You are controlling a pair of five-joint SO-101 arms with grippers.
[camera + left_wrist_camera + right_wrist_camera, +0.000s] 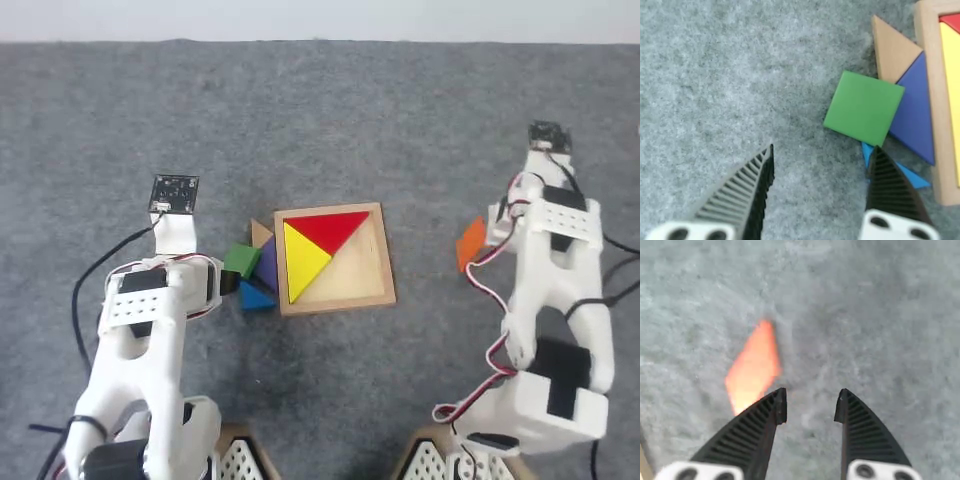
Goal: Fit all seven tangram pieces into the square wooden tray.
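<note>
1. Left wrist view: the left gripper is spread wide and holds nothing. Its two black ribbed fingers hang over grey felt. One fingertip hides part of the blue triangle; whether it touches cannot be told.
2. The green square lies flat just past the fingertips, closer to the finger over the blue triangle. Its far edges meet the tan triangle and the purple triangle, and it seems to lie partly over them. The purple triangle sits against the outer rim of the tray.
3. In the high view these four loose pieces huddle outside the tray at its 9 o'clock side. Tan is toward 10 o'clock and blue toward 8.
4. Inside the tray, the red triangle fills the 12 o'clock side and the yellow triangle the 9 o'clock side, sharing an edge. Bare wood floor shows from 3 round to 6 o'clock.
5. In the right wrist view the right gripper is partly open — a narrower gap than the left — and holds nothing. The orange piece lies on the felt just beside one fingertip, outside the gap.
6. In the high view the orange piece sits at the tray's 3 o'clock, well apart from it, with open felt between.
7. The left arm stretches from the view's 7 o'clock corner toward the loose pieces. The right arm rises from 5 o'clock along the right side — its wrist stands just beside the orange piece.
</note>
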